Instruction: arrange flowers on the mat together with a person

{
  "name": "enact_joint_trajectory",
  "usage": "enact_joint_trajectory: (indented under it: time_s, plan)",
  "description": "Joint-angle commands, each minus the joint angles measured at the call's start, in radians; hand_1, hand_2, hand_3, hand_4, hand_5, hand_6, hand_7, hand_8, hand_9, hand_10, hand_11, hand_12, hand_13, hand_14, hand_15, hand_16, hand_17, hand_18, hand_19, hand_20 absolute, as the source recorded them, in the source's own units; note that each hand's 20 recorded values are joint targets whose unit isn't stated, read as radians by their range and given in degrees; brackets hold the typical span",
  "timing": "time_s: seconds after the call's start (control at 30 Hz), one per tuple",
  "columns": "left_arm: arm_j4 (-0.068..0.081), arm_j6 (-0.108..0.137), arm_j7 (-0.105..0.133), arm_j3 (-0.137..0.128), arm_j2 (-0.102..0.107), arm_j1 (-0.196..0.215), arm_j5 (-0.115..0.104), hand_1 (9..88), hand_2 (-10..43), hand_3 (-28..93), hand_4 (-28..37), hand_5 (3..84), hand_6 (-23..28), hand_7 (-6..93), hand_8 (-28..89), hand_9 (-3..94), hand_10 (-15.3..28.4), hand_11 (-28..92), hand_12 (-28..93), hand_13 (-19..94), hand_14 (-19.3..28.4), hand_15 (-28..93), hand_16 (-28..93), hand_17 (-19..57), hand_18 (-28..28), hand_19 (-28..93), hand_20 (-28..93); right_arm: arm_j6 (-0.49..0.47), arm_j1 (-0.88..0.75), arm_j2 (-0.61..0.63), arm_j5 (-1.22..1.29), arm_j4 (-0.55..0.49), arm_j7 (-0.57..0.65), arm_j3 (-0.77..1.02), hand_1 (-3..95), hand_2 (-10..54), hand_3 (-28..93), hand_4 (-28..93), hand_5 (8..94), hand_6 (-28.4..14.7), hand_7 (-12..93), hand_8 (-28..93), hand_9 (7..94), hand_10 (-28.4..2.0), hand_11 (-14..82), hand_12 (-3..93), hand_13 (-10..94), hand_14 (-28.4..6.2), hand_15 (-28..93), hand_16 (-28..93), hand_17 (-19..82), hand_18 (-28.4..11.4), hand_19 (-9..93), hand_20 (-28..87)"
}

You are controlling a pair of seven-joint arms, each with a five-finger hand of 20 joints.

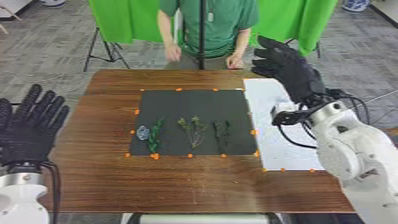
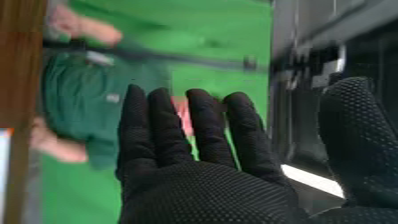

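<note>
From my end, I see the mat (image 1: 191,100) as a smooth, dark rectangle lying on the brown wooden table (image 1: 160,190), whose grain runs in fine streaks. Four pieces lie on the mat in a loose row, apart from the two side edges. From left to right, I have a small, pale-blue oval flower (image 1: 143,132) with a lacy look, and just beside it a slender green sprig (image 1: 155,136) with narrow leaves. Next, near the middle, comes a thin, forked yellow-green sprig (image 1: 193,131), then a darker leafy sprig (image 1: 223,137) closer to the right side. A flat, glossy white sheet (image 1: 284,157) sits to the right of the mat, and small orange tabs (image 1: 155,156) dot the borders of both. My left hand (image 1: 27,135), in black fabric, is beside the table's left edge, fingers straight and slightly fanned. My right hand (image 1: 291,67) is over the table's far right corner, spread as well; up close, its knit palm (image 2: 209,195) looks finely pebbled, thumb well apart from the long, straight fingers.
</note>
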Motion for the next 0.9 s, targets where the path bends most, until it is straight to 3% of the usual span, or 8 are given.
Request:
enact_joint_trajectory:
  time_s: [0.03, 0.13, 0.17, 0.27, 0.37, 0.57, 0.7, 0.9]
  plan:
    - [-0.021, -0.020, 0.002, 0.001, 0.002, 0.027, 0.015, 19.6, 15.4, 69, -28.3, 41.5, 7.3, 9.0, -8, 34.3, 14.1, 15, 9, 24, 12.4, 22, -6, -4.6, 12.2, 27, 11, 0.006, -0.397, 0.006, 0.065, -0.056, 0.008, 0.299, 18.6, 10.1, 71, -21, 29.4, -4.7, 7, -6, 32.3, -13.9, 2.3, 16.5, 23, -16.6, 14, 20, 5, -16.7, 41, 8]
    - [-0.025, -0.014, 0.005, -0.005, -0.001, 0.037, 0.014, 19.8, 15.3, 69, -28.3, 41.6, 7.3, 8.9, -8, 34.2, 14.1, 15, 9, 24, 12.3, 22, -6, -4.5, 12.2, 27, 11, 0.025, -0.456, -0.002, 0.068, -0.066, -0.022, 0.340, 18.4, 10.1, 71, -21, 29.4, -4.6, 7, -6, 32.1, -14.0, 2.0, 16.5, 23, -16.5, 14, 21, 6, -16.8, 41, 8]
    - [-0.029, -0.007, 0.000, -0.009, -0.004, 0.039, 0.023, 20.0, 15.3, 68, -28.3, 41.5, 7.3, 8.9, -8, 34.2, 14.1, 15, 9, 24, 12.3, 22, -6, -4.5, 12.2, 27, 11, 0.033, -0.469, -0.007, 0.065, -0.071, -0.030, 0.347, 18.4, 10.2, 71, -21, 29.4, -4.6, 7, -6, 32.0, -14.0, 2.0, 16.5, 23, -16.5, 13, 21, 6, -16.9, 41, 8]
    - [-0.033, 0.012, -0.016, -0.013, -0.007, 0.041, 0.087, 20.4, 15.4, 68, -28.3, 41.5, 7.4, 8.8, -8, 34.2, 14.0, 15, 9, 24, 12.4, 22, -5, -4.5, 12.2, 27, 11, 0.033, -0.504, -0.021, 0.073, -0.078, -0.059, 0.366, 18.2, 10.1, 71, -21, 29.3, -4.6, 7, -6, 32.0, -14.0, 2.0, 16.5, 24, -16.1, 13, 22, 6, -17.0, 41, 9]
    - [-0.035, 0.014, -0.025, -0.016, -0.004, 0.036, 0.114, 20.3, 15.6, 68, -28.3, 41.5, 7.5, 8.7, -8, 33.7, 14.1, 15, 9, 24, 12.3, 22, -5, -4.5, 12.2, 27, 11, 0.039, -0.532, -0.024, 0.071, -0.084, -0.080, 0.378, 18.1, 10.2, 71, -21, 28.9, -4.6, 6, -6, 32.0, -14.0, 2.0, 16.6, 24, -16.0, 12, 22, 6, -17.0, 40, 9]
    - [-0.051, 0.051, -0.030, -0.029, -0.006, 0.048, 0.169, 20.2, 15.7, 68, -28.3, 41.0, 7.5, 8.5, -8, 32.8, 13.8, 15, 9, 23, 12.0, 21, -5, -4.6, 12.1, 27, 11, 0.069, -0.564, -0.031, 0.094, -0.089, -0.087, 0.382, 17.8, 10.1, 72, -21, 28.7, -4.6, 6, -6, 32.0, -14.0, 2.0, 16.7, 25, -15.7, 10, 24, 6, -16.9, 39, 9]
    - [-0.049, 0.050, -0.036, -0.031, 0.003, 0.033, 0.182, 20.2, 15.8, 68, -28.3, 40.8, 7.4, 8.5, -8, 32.7, 13.8, 15, 9, 23, 12.0, 21, -5, -4.6, 12.1, 27, 11, 0.063, -0.581, -0.038, 0.102, -0.090, -0.105, 0.390, 17.6, 10.3, 72, -21, 29.1, -4.7, 7, -6, 32.3, -14.1, 2.0, 16.7, 25, -15.6, 10, 24, 6, -17.0, 39, 10]
    - [-0.046, 0.057, -0.038, -0.027, 0.007, 0.028, 0.177, 20.2, 15.9, 68, -28.3, 40.6, 7.3, 8.6, -8, 32.4, 13.7, 15, 9, 23, 12.0, 21, -5, -4.6, 12.0, 27, 11, 0.084, -0.589, -0.042, 0.109, -0.089, -0.122, 0.390, 17.4, 10.3, 72, -21, 29.3, -4.6, 7, -6, 32.4, -14.1, 2.0, 16.6, 25, -15.6, 10, 25, 6, -16.9, 39, 10]
